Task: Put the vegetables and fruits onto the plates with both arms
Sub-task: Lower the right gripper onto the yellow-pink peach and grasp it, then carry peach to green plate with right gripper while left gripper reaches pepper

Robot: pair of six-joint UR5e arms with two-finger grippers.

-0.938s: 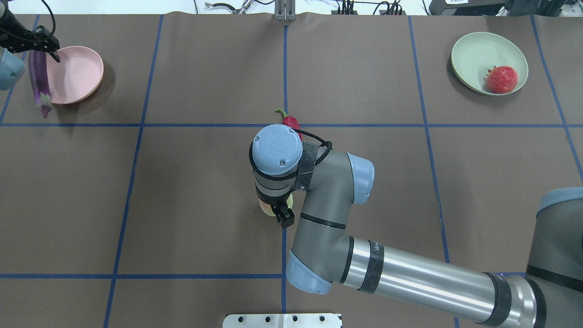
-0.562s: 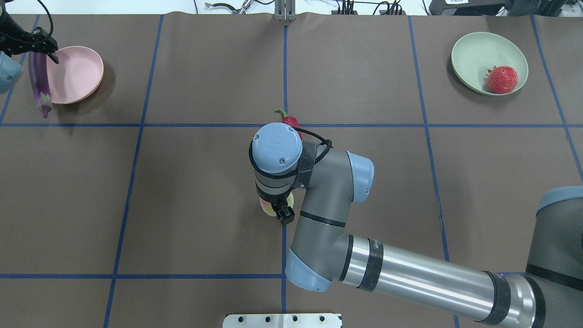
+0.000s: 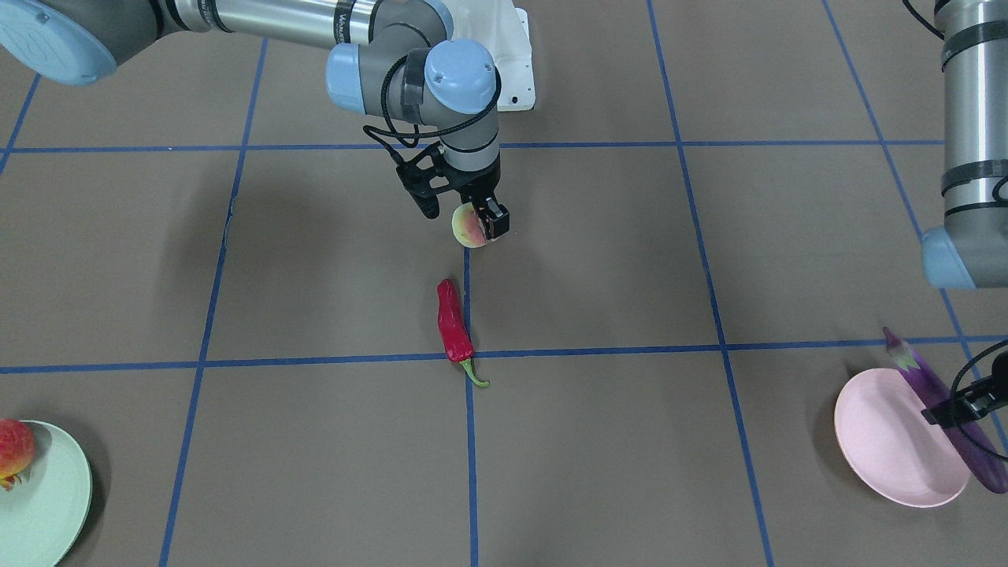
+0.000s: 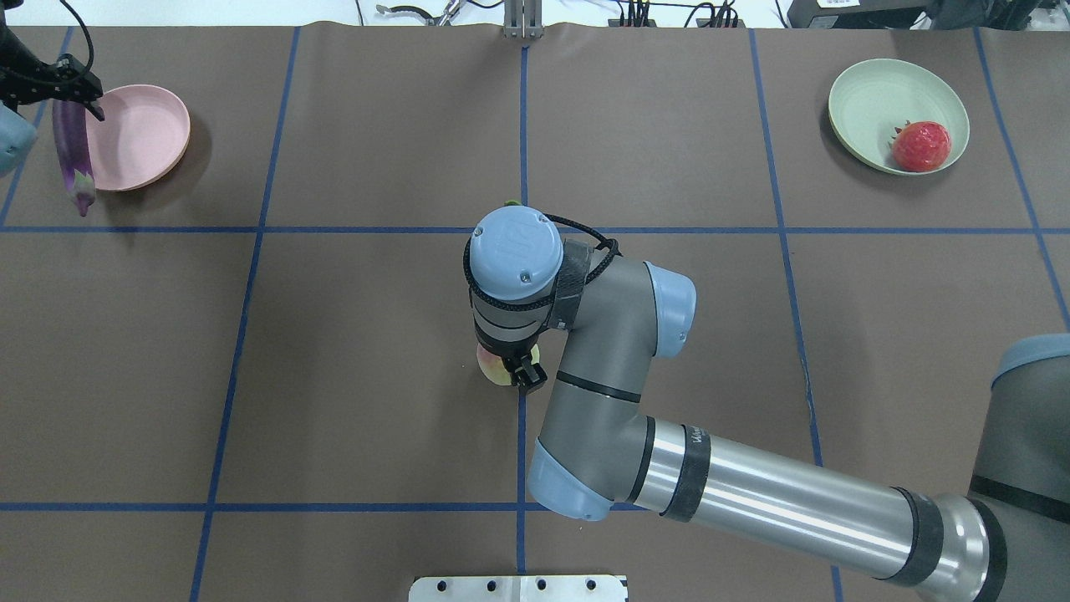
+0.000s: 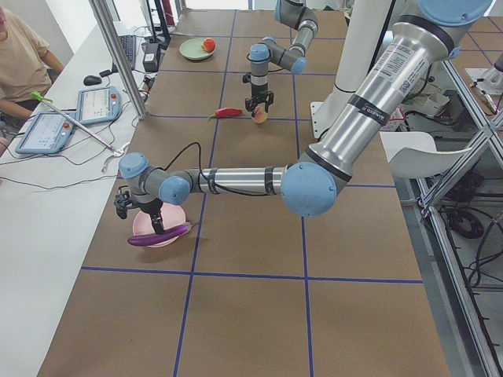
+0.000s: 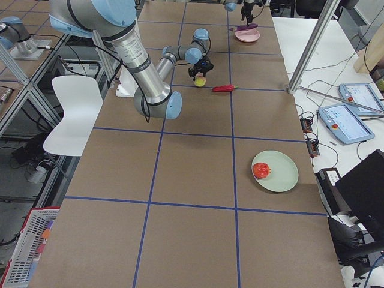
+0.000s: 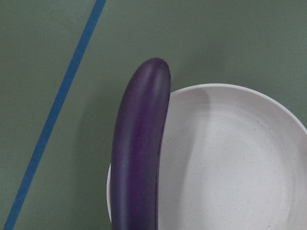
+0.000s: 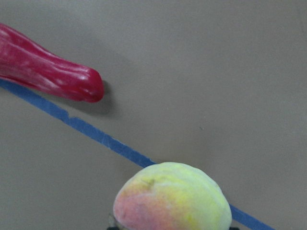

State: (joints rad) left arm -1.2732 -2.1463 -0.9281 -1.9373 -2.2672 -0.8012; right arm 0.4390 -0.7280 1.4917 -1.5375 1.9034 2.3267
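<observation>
My right gripper (image 3: 478, 226) (image 4: 514, 372) is shut on the pinkish-yellow-green peach (image 3: 467, 227) (image 4: 491, 366) (image 8: 172, 199) and holds it just above the table's middle. The red chili pepper (image 3: 453, 323) (image 8: 48, 72) lies on the mat just beyond it; in the overhead view my wrist hides nearly all of it. My left gripper (image 4: 71, 99) (image 3: 957, 409) is open above the purple eggplant (image 4: 71, 155) (image 3: 920, 374) (image 7: 139, 148), which lies along the outer rim of the pink plate (image 4: 142, 134) (image 3: 882, 433) (image 7: 230, 163). The bumpy red fruit (image 4: 921, 146) (image 3: 14, 449) lies in the mint green plate (image 4: 873, 96) (image 3: 47, 504).
Blue tape lines (image 4: 251, 229) divide the brown mat into squares. The white pedestal base (image 3: 516, 55) stands at the robot's side of the table. Cables and a metal post (image 4: 522, 21) line the far edge. An operator with tablets (image 5: 47, 126) sits beyond the far side.
My right wrist has shifted away from the robot with the peach, now covering the chili in the overhead view. My left gripper has edged slightly left.
</observation>
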